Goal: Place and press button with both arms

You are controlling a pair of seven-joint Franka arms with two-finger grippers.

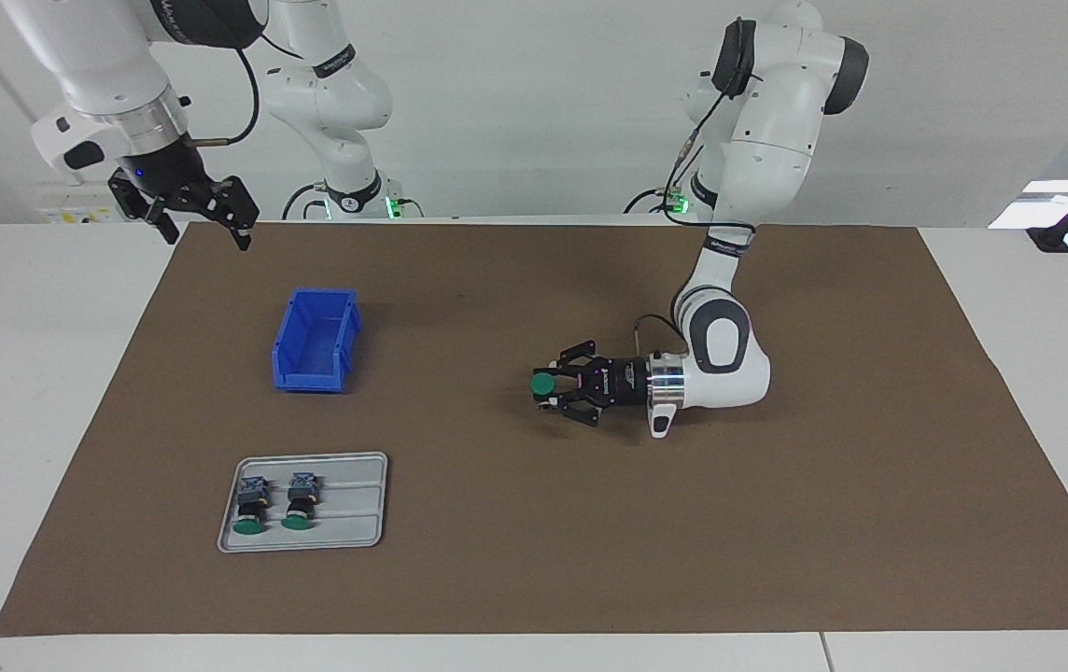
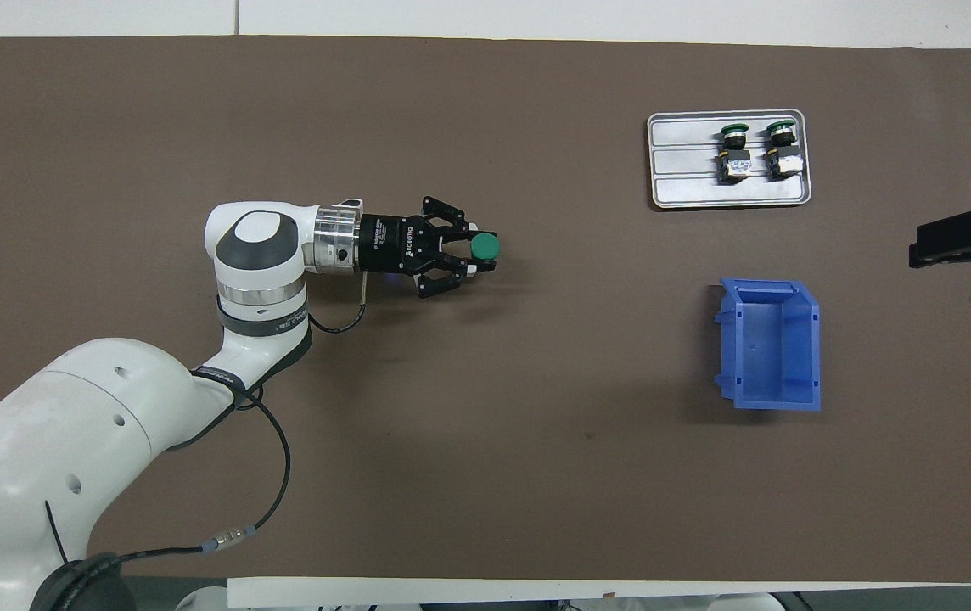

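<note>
Button (image 1: 543,383) pinched in left gripper (image 1: 553,385) over mat; right gripper (image 1: 193,213) raised, fingers spread.

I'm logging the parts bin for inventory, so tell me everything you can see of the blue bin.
The bin is a small blue open-topped box that looks like moulded plastic, with ribbed outer walls and one lower, cut-down end wall. It stands upright and looks empty on the brown mat, toward the right arm's end, nearer the robots than the tray. Nothing but the mat touches it.
</note>
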